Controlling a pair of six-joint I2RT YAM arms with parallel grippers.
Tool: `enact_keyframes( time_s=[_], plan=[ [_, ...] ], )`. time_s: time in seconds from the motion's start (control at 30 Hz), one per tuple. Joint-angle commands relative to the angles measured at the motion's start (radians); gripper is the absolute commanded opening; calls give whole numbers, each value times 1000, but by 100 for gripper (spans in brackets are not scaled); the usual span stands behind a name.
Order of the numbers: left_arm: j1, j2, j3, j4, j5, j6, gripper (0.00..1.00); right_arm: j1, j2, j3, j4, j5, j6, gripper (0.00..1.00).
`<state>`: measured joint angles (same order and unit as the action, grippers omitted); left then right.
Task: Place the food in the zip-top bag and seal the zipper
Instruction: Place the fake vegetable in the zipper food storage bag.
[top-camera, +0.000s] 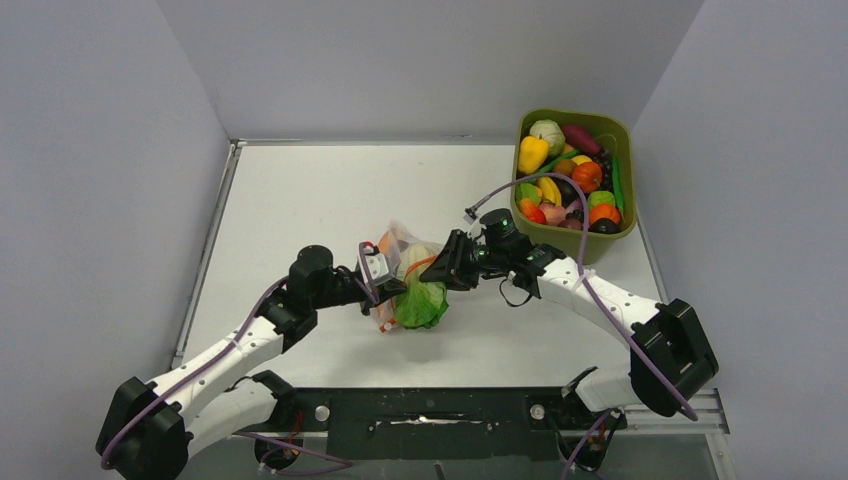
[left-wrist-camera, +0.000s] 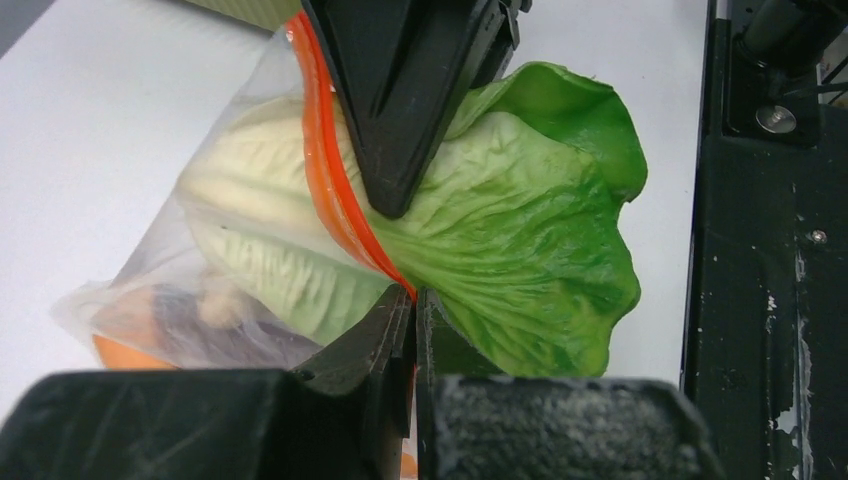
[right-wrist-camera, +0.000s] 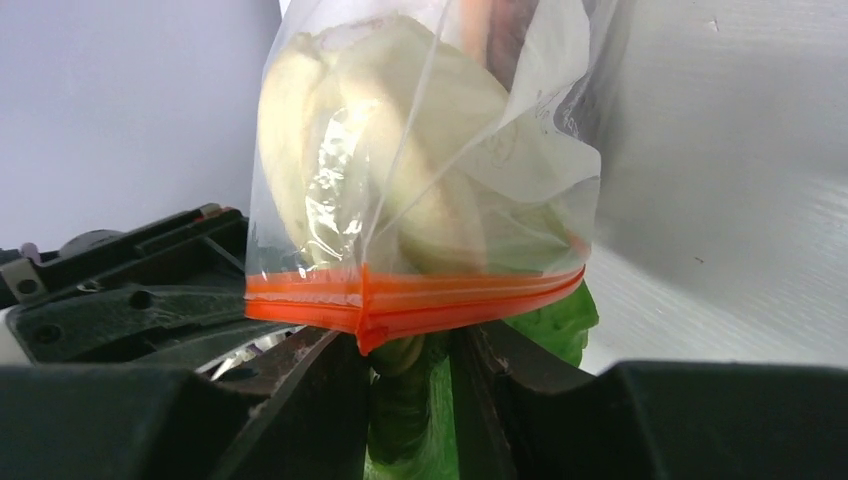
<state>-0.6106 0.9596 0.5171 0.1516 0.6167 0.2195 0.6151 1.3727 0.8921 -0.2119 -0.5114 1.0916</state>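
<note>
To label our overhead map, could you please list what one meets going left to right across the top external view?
The left gripper → green lettuce leaf → right gripper → olive-green tub.

The olive tub (top-camera: 565, 243) blocks the far right corner; left gripper (top-camera: 392, 288), right gripper (top-camera: 441, 272) and zip-top bag (top-camera: 397, 243) crowd the counter's (top-camera: 300, 190) middle; far left corner lies open.

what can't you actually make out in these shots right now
- Left wrist: the far side of the zipper, hidden behind the right gripper.
- Left wrist: items low in the zip-top bag, blurred by crinkled plastic.
- Right wrist: whether the right gripper pinches anything; lettuce fills its gap.
</note>
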Motion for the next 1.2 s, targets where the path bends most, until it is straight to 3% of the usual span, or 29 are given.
enact_keyframes(
  time_s=[0.0, 0.27, 0.43, 0.73, 0.93, 1.17],
  plan=[
    [-24, 20, 51, -15, 87, 28, 0, -6, -11, 0, 200, 7, 66, 31],
    [-24, -31, 28, 121, -19, -116, 0, 6, 84, 142, -48, 114, -188, 61],
    [-23, -34, 29, 154, -117, -204, 0, 18, 0, 101, -23, 176, -265, 68],
    [-23, -21, 17, 207, -162, -295, 0, 18, -178, 34, -30, 250, -444, 80],
    [-18, -14, 27, 229, -185, -346, 0, 28, -340, -105, 73, 275, -595, 86],
    [-12, -13, 46, 242, -228, -396, 0, 142, -563, -354, 362, 290, -845, 92]
  ],
)
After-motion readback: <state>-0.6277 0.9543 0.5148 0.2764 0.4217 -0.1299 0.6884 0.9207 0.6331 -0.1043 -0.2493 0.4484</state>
